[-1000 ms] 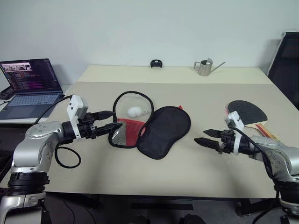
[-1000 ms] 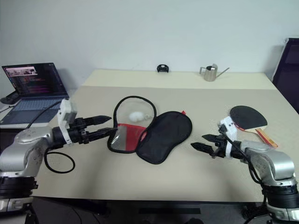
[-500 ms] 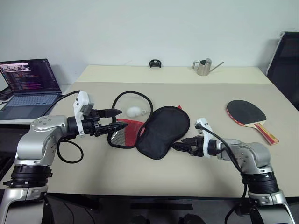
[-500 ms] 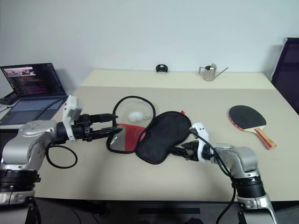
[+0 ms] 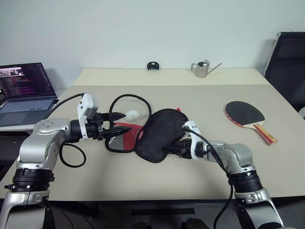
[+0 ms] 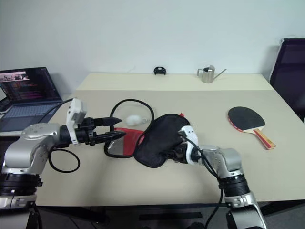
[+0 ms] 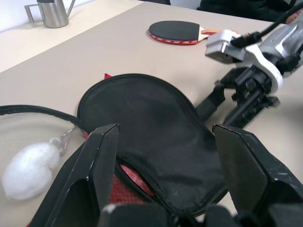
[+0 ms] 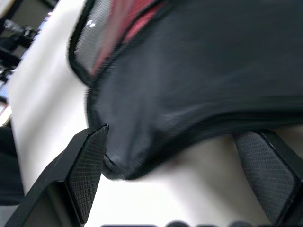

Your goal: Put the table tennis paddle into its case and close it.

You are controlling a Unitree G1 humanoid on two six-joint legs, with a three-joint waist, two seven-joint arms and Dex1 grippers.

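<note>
The black case lies open at mid-table, its zip loop and white ball charm spread out on its far left side, a red panel showing beneath. Far off at the right lies the table tennis paddle, black face up, handle toward the table's right front. My left gripper hovers open at the case's left side, over the red panel. At the case's near right edge my right gripper stands open; the right wrist view has the case's black edge between its fingers.
A laptop sits on a side desk at the left. A metal watering can and a small black object stand along the table's far edge. A black chair is at the far right. A cable loop hangs from my left arm.
My right gripper has swept left from beside the paddle to the case's near right edge, staying open. The left gripper has moved a little to the right. The camera has turned slightly.
</note>
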